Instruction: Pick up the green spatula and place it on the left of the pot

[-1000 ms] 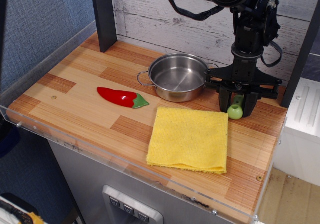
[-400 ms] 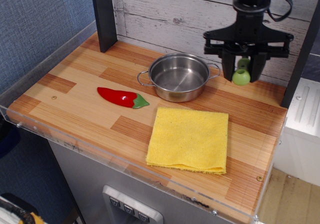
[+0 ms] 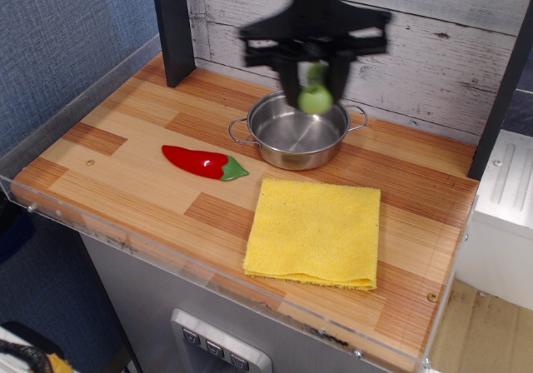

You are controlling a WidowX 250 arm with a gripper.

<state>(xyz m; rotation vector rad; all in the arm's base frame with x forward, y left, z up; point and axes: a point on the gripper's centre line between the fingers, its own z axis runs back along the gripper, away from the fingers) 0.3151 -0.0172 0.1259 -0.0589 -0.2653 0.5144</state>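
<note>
gripper [image 3: 316,80]: clamped on green spatula [image 3: 316,96], blurred, top centre | pot [image 3: 297,129]: directly below, mid-frame | red chili pepper [image 3: 202,161]: left of pot

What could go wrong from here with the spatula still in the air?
1. The hand grips the green spatula with its handle hanging over the pot; a slip probably drops it inside.
2. The red chili pepper lies left of the pot, so the placement may land on it.
3. A low sweep could clip the pot's rim.
</note>
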